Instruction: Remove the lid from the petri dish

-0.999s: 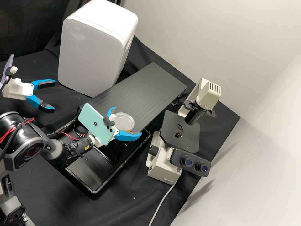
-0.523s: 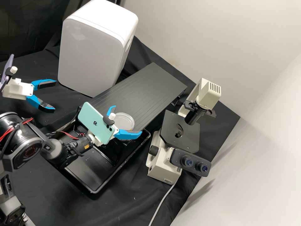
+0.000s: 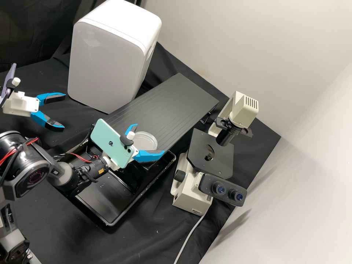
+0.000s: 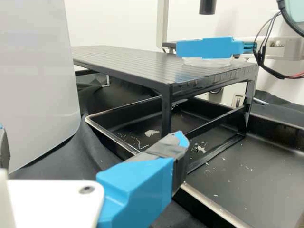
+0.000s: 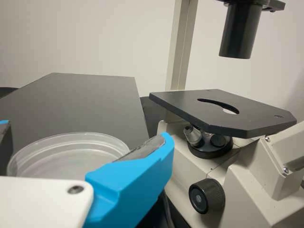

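- While the black-draped bench (image 3: 165, 227) is carrying the whole set-up, the white cabinet (image 3: 110, 55) is standing at its far side as the bulkiest item, near the platform's far end but taking no part in the work.
- The ribbed black platform (image 3: 172, 99) is standing on legs, its near end reaching over the black tray (image 3: 110, 205). This is raising the work surface so that fingers are able to come in level from the side. The tray, flecked with white debris, is probably serving to catch spills.
- The microscope (image 3: 209, 165) is standing just beside the platform's near corner, presumably placed there as the next station.
- The right gripper (image 3: 148, 141) is hovering level at the platform's near end. Its blue fingers are spread about as wide as the dish and are bracketing it on both sides, not yet clamping anything by my judgement. One pad is showing right at the rim in the right wrist view, but whether it is actually touching is not resolvable.
- The left gripper (image 3: 63, 112) is hanging over the bench near the cabinet, well apart from the platform. Its fingers are standing wide apart and holding nothing, so it is apparently parked out of the way.
- The petri dish (image 5: 66, 159) is sitting flat on the platform's near end, between the right gripper's fingers. It is showing as a clear, round, shallow plastic piece.
- The lid (image 5: 57, 142) is appearing seated on the dish, so removal is not yet done. Its thin, slick wall is calling for a side pinch on the lid alone, above the base.
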Action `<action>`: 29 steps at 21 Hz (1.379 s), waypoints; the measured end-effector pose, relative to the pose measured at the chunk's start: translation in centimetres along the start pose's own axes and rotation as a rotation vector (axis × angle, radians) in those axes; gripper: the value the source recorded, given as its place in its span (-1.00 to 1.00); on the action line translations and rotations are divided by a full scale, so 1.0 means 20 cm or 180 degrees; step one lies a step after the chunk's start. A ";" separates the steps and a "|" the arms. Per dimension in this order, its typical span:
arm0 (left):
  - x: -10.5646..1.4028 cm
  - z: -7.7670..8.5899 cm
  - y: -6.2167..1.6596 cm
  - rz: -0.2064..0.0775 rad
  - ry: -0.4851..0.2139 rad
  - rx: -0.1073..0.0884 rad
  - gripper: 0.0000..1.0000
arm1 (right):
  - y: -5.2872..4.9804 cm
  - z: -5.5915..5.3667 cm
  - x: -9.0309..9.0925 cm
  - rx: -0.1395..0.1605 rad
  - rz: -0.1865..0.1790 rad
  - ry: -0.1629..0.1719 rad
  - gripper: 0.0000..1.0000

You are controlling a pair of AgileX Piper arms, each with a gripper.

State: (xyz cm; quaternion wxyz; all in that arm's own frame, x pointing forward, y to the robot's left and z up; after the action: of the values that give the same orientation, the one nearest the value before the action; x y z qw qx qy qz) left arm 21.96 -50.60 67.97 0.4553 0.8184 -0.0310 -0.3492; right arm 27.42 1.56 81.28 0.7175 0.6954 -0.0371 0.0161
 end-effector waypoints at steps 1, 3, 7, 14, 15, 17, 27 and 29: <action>0.00 0.00 0.000 0.0000 0.0000 0.0000 1.00 | 0.00 0.00 0.00 0.0000 0.0000 0.0000 -1.00; 0.00 0.00 0.000 0.0000 0.0000 0.0000 1.00 | 0.00 0.00 0.00 0.0000 0.0000 0.0000 -1.00; 0.00 0.00 -0.002 -0.0004 0.0001 -0.0001 1.00 | 0.00 0.00 0.00 0.0000 0.0000 0.0000 -1.00; 0.00 0.00 -0.012 -0.0031 0.0008 -0.0007 1.00 | 0.00 0.00 0.00 0.0000 0.0002 0.0002 -1.00; 0.00 0.00 -0.012 -0.0031 0.0008 -0.0007 1.00 | 0.00 0.00 0.00 0.0000 0.0002 0.0002 -1.00; 0.00 0.00 -0.012 -0.0031 0.0008 -0.0007 1.00 | 0.00 0.00 0.00 0.0000 0.0002 0.0002 -1.00; 0.01 0.00 -0.010 -0.0025 0.0006 -0.0005 1.00 | 0.04 -0.02 0.00 0.0029 0.0081 0.0015 -1.00; 0.01 0.00 -0.010 -0.0023 0.0012 -0.0008 1.00 | 0.07 -0.04 -0.02 0.0050 0.0191 0.0038 -1.00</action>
State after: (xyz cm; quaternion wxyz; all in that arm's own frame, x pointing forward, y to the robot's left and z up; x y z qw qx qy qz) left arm 22.03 -50.45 67.80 0.4551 0.8186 -0.0268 -0.3494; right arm 27.03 2.51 82.65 0.7114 0.6995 -0.0535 0.0420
